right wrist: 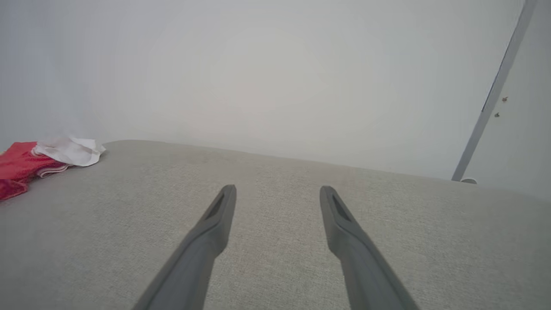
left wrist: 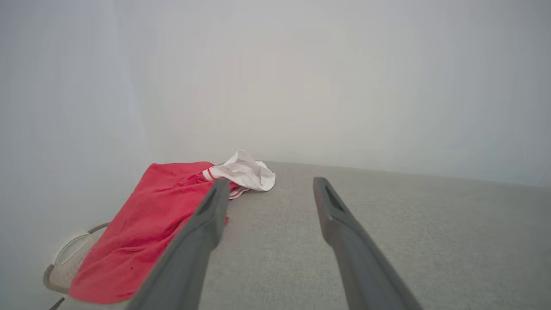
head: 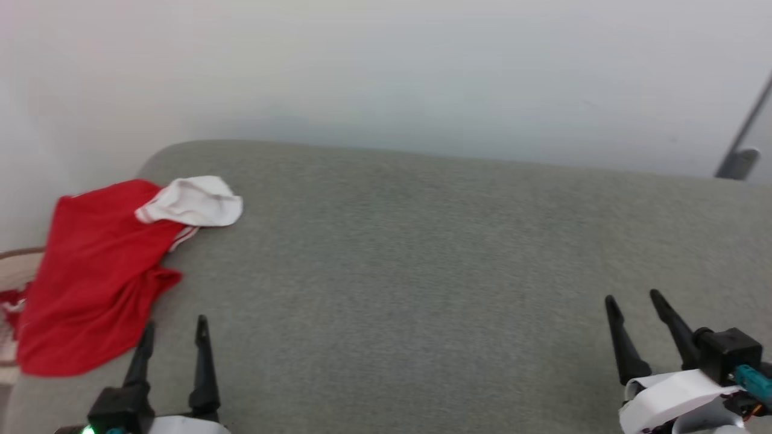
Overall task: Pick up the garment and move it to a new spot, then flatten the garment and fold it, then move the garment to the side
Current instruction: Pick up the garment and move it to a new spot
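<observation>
Garment [head: 96,271] overhangs the grey cushion [head: 422,271]; head view shows left hand [head: 175,322], right hand [head: 632,296] both released.

the garment [head: 96,271] is soft cloth — its red body matt with a fine mesh-like texture, its white sleeve [head: 193,202] smoother and crumpled. the grey surface [head: 422,271] is woven upholstery cloth, matt, with a fine rough grain. the left gripper [head: 175,322] and right gripper [head: 632,296] have dark fingers [left wrist: 344,232] of smooth matt plastic; the white shell [head: 663,386] at the right wrist looks like faintly glossy plastic. the wall [head: 386,72] is smooth and matt.
</observation>
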Tool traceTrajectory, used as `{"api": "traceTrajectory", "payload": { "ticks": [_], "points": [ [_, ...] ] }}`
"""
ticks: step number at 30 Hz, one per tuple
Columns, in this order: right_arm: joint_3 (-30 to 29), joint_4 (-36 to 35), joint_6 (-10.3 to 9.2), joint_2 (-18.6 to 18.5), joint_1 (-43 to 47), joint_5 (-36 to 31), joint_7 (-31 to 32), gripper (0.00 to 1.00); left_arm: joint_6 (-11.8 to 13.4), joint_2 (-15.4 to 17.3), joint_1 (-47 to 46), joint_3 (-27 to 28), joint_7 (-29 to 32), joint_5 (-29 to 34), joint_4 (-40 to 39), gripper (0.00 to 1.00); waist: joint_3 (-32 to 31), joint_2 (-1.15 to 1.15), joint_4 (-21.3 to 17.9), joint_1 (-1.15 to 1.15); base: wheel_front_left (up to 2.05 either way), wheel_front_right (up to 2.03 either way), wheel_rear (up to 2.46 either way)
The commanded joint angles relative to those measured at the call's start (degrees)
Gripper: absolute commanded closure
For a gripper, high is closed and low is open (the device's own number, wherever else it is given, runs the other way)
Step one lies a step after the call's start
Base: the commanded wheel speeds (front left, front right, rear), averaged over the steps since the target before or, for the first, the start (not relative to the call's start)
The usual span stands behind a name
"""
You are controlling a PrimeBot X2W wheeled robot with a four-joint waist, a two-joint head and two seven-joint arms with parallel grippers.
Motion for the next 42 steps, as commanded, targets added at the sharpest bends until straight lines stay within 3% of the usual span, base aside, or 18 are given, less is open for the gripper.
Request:
{"api": "traceTrajectory", "payload": {
  "ticks": [1, 13, 20, 27, 32, 42],
  "points": [
    [0.7, -0.1, -0.08, 0.0, 0.3, 0.3, 0.1, 0.00, 0.4, 0.3, 0.6, 0.4, 0.0, -0.2, 0.1, 0.00, -1.4, 0.00, 4.3, 0.00, 0.00, 0.00, 0.00],
    [7.0, 1.2, -0.08, -0.1, -0.8, 2.3, 0.1, 0.00, 1.8, 1.3, 3.0, 2.7, 0.2, -1.2, -0.6, 0.00, -4.3, 0.00, 15.9, 0.00, 0.00, 0.00, 0.00],
    [9.5, 2.2, -0.08, -0.2, -2.4, 3.1, -0.1, 0.00, 2.5, 1.2, 4.5, 3.3, 0.5, -2.2, -2.4, 0.00, -4.0, 0.00, 18.3, 0.00, 0.00, 0.00, 0.00],
    [9.3, 3.2, -0.08, -0.8, -2.3, 3.7, -0.6, 0.00, 1.6, 2.1, 2.5, 2.9, 2.6, -3.5, -2.3, 0.00, -3.9, 0.00, 18.3, 0.00, 0.00, 0.00, 0.00],
    [8.9, 2.1, -0.08, -1.3, -2.8, 3.0, 0.2, 0.00, 0.2, 4.2, -1.0, 3.9, 6.2, -5.6, -2.3, 0.00, -1.7, 0.00, 15.6, 0.00, 0.00, 0.00, 0.00],
    [6.9, -2.9, -0.08, -4.5, -7.2, 1.6, 2.8, 0.00, -3.3, 10.7, -16.0, 6.5, 14.4, -12.5, 1.0, 0.00, 10.2, 0.00, 8.3, 0.00, 0.00, 0.00, 0.00]
  ]
}}
